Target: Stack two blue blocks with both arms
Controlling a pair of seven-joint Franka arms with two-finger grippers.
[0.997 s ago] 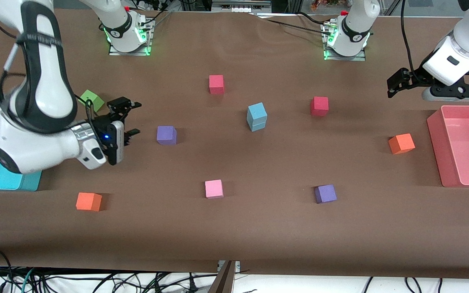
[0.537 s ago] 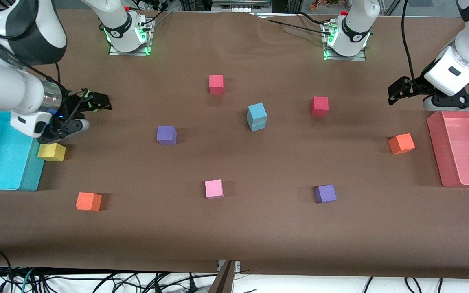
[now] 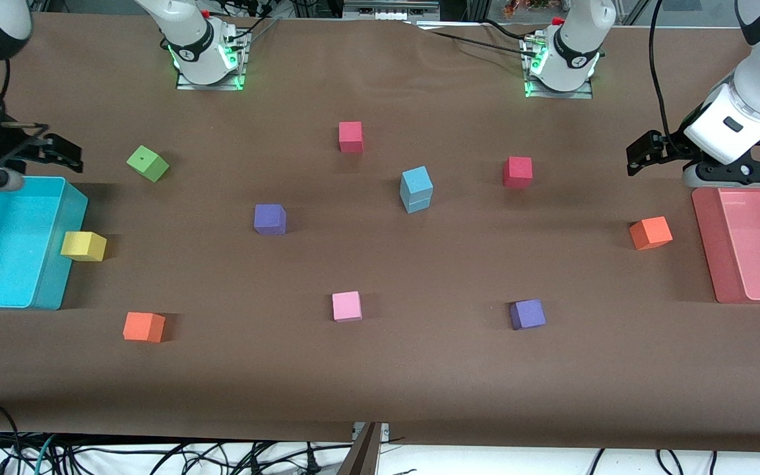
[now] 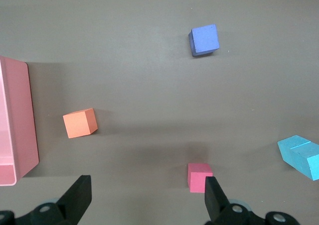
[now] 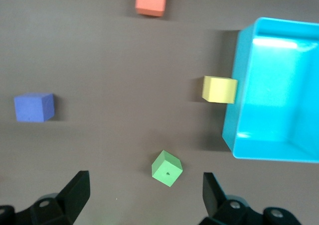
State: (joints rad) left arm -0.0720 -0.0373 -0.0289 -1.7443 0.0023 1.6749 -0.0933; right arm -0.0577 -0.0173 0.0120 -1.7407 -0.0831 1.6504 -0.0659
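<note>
The two blue blocks (image 3: 416,189) stand stacked one on the other near the table's middle, the upper one slightly turned. The stack also shows at the edge of the left wrist view as blue blocks (image 4: 301,156). My left gripper (image 3: 640,150) hangs open and empty over the table by the pink bin's corner, far from the stack; its own view shows the left gripper (image 4: 147,195) with jaws wide apart. My right gripper (image 3: 57,150) hovers open and empty by the cyan bin's corner, and in its own view the right gripper (image 5: 144,190) sits above a green cube (image 5: 167,168).
A cyan bin (image 3: 43,290) sits at the right arm's end and a pink bin (image 3: 706,224) at the left arm's end. Scattered cubes include green (image 3: 147,163), yellow (image 3: 83,245), orange (image 3: 144,326), purple (image 3: 270,219), pink (image 3: 346,306), red (image 3: 517,171) and orange (image 3: 650,232).
My right arm has drawn back from the purple cube toward the cyan bin, uncovering the yellow and green cubes. The left gripper has barely shifted. The blue stack has not moved.
</note>
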